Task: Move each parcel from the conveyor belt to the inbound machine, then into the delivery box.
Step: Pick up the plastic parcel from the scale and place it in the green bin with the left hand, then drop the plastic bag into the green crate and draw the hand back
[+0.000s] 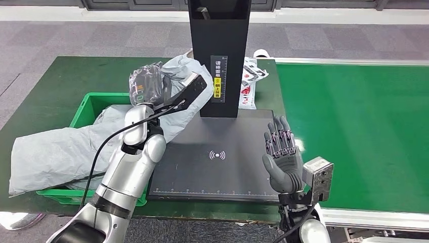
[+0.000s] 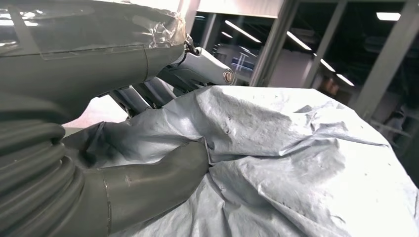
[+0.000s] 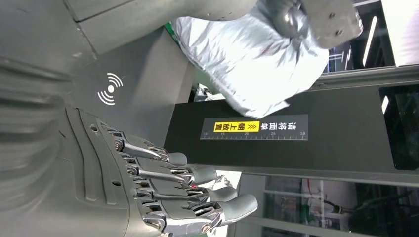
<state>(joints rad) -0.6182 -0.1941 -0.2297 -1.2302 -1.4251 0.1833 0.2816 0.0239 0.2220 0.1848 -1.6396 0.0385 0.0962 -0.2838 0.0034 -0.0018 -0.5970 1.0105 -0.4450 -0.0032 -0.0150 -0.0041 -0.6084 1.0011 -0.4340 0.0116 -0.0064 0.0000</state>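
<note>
Left hand (image 1: 146,83), at 11 o'clock from the scan symbol, grips a crumpled grey parcel (image 1: 178,91) raised over the left edge of the inbound machine (image 1: 217,152); in the left wrist view the thumb (image 2: 153,180) presses into the grey film (image 2: 296,163). The parcel's long axis runs roughly 8 to 2 o'clock, its upper end touching the black post (image 1: 220,55). A second, longer grey parcel (image 1: 60,152) lies across the green delivery box (image 1: 83,109), overhanging its left rim toward 9 o'clock. Right hand (image 1: 282,154), fingers straight and spread with nothing in it, stands upright at the plate's right edge, at 3 o'clock from the symbol. Green conveyor belt (image 1: 364,131) stretches bare to the right. A white printed bag (image 1: 250,81) lies behind the post on the green worktop (image 1: 45,86).
</note>
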